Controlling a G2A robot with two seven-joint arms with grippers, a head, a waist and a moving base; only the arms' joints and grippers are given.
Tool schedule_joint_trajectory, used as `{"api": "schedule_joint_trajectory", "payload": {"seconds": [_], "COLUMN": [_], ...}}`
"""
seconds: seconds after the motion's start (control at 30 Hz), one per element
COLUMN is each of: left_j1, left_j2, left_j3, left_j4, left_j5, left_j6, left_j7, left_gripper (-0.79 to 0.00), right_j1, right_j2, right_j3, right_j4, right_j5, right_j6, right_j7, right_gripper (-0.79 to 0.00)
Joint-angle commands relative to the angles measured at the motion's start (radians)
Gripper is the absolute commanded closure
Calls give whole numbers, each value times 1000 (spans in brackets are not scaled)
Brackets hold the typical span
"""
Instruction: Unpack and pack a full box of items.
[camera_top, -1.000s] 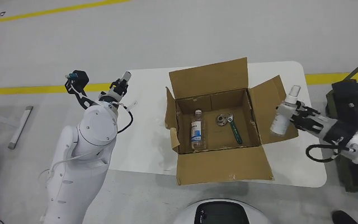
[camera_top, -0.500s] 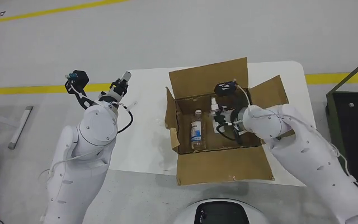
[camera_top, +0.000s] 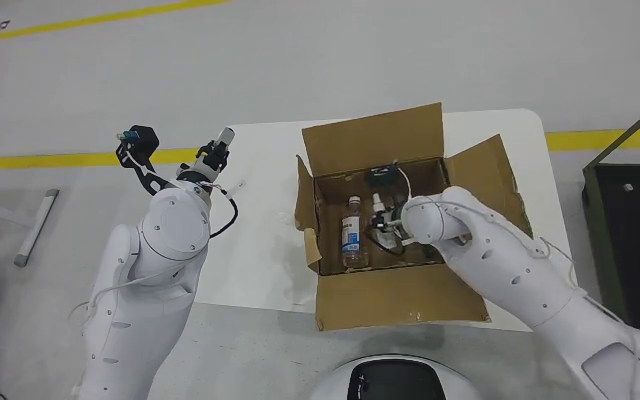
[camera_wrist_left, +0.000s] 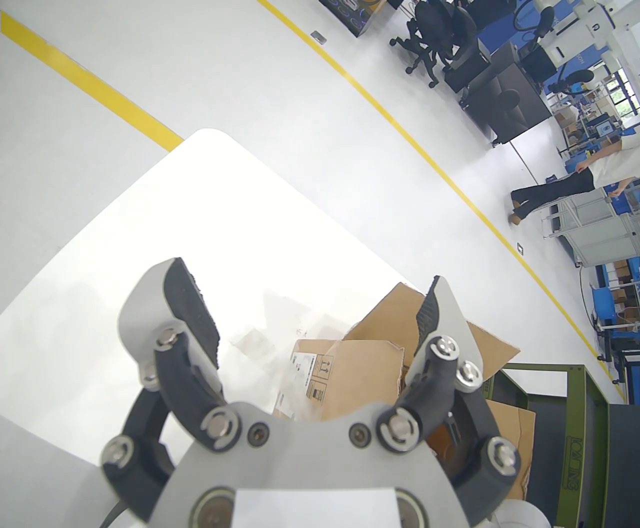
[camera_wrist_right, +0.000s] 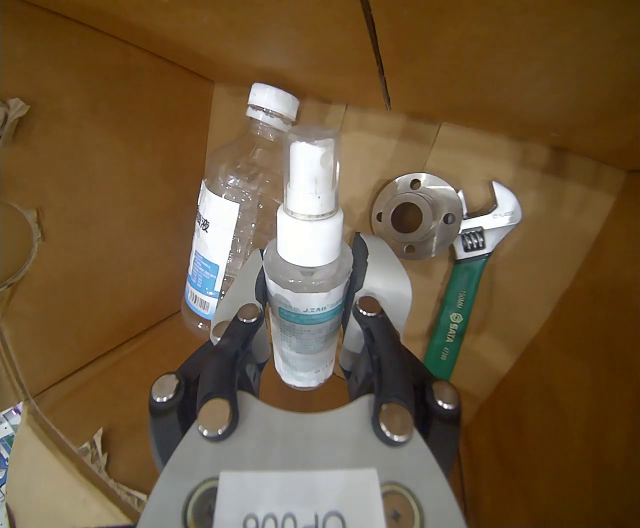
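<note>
An open cardboard box (camera_top: 395, 295) stands on the white table (camera_top: 260, 260). Inside it my right gripper (camera_wrist_right: 306, 277) is shut on a small spray bottle (camera_wrist_right: 306, 280) with a white nozzle and a clear cap, seen from above as the spray bottle (camera_top: 379, 212). On the box floor lie a clear plastic bottle (camera_wrist_right: 225, 220), a round metal flange (camera_wrist_right: 414, 216) and a green-handled wrench (camera_wrist_right: 462, 290). The plastic bottle (camera_top: 351, 233) lies left of the right gripper (camera_top: 383, 228). My left gripper (camera_wrist_left: 305, 315) is open with nothing in it, held over the table's left part, away from the box (camera_wrist_left: 350, 375).
The box flaps stand up or fold outward around the opening. A green metal frame (camera_top: 610, 215) stands at the table's right end. The table's left part (camera_wrist_left: 150, 240) is bare white surface.
My right arm has swung from beyond the box's right flap to inside the box, carrying the spray bottle, and now covers the flange and wrench from above. The left arm has not moved.
</note>
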Motion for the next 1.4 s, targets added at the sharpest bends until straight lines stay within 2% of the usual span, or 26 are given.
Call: {"api": "schedule_joint_trajectory", "payload": {"seconds": [0.0,0.03,0.17,0.23,0.3,0.43,0.53,0.6,0.63,0.67,0.83,0.9,1.07,1.17,1.37], "left_j1": [0,0,0,0,0,0,0,0,0,0,0,0,0,0,0], "left_j2": [0,0,0,0,0,0,0,0,0,0,0,0,0,0,0], "left_j3": [0,0,0,0,0,0,0,0,0,0,0,0,0,0,0], "left_j4": [0,0,0,0,0,0,0,0,0,0,0,0,0,0,0], "left_j5": [0,0,0,0,0,0,0,0,0,0,0,0,0,0,0], "left_j6": [0,0,0,0,0,0,0,0,0,0,0,0,0,0,0], "left_j7": [0,0,0,0,0,0,0,0,0,0,0,0,0,0,0], "left_gripper": [-785,-785,-785,-785,-785,-785,-785,-785,-785,-785,-785,-785,-785,-785,-785], "right_j1": [10,14,28,30,30,16,-20,-71,-105,-143,-363,-444,-591,-645,-655], "right_j2": [-6,-9,-17,-19,-18,-11,9,32,45,58,113,128,147,154,156], "right_j3": [-9,-14,-16,-10,-2,37,112,191,241,294,619,734,972,1054,1058], "right_j4": [16,26,47,51,51,12,-93,-195,-257,-316,-574,-649,-669,-651,-646], "right_j5": [2,2,7,9,8,17,30,24,23,23,57,65,175,241,266], "right_j6": [-3,-2,-8,-13,-18,-48,-102,-142,-167,-194,-360,-466,-653,-711,-718], "right_j7": [-3,-1,-1,-1,-1,-10,-17,-20,-21,-20,-44,-91,-167,-163,-150], "right_gripper": [-314,-348,-400,-610,-634,-606,-391,-292,-185,0,0,0,0,0,0]}}
